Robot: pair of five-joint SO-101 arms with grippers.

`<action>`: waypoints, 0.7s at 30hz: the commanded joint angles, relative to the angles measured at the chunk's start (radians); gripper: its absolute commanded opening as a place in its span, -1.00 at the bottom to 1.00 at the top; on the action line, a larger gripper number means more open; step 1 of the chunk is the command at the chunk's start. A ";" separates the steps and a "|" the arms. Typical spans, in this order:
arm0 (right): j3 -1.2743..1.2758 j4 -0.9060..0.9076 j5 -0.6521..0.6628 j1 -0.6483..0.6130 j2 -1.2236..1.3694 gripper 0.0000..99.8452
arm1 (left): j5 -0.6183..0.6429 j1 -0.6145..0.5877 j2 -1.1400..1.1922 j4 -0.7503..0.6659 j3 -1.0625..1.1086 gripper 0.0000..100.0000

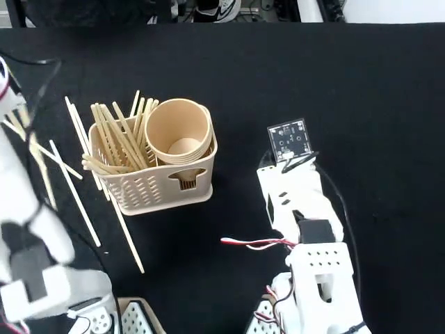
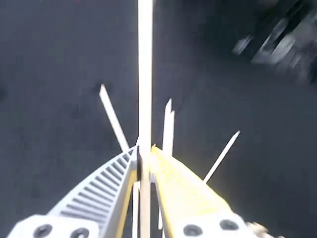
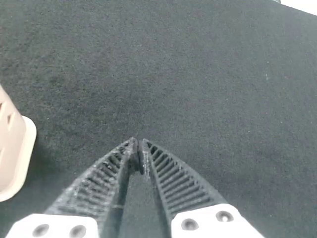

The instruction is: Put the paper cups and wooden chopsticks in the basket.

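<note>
Fingers [image 2: 111, 178] of left gripper [image 2: 144, 148] grasp a chopstick [image 2: 145, 74], right gripper [image 3: 136, 146] clenched empty; cups [image 1: 177, 129] in basket [image 1: 149, 189], loose chopsticks [image 1: 75, 194] left to collect.

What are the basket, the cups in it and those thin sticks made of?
Basket: probably moulded plastic, matte beige, with slotted walls and a cut handle hole. Cups: paper by the look, tan, thin rolled rims, nested together. Chopsticks: pale bare wood, likely; slim, straight, unvarnished-looking.
</note>
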 commanded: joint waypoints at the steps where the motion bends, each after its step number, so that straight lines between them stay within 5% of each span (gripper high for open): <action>1: -0.015 -0.018 0.009 0.011 -0.008 -0.97 | -0.003 0.054 -0.215 -0.051 -0.002 -0.94; 16: -0.015 -0.018 0.009 0.011 -0.008 -0.97 | -0.003 0.371 -0.569 -0.051 0.001 -0.94; 21: -0.015 -0.017 0.009 0.009 -0.008 -0.97 | -0.006 0.432 -0.638 -0.048 0.151 -0.94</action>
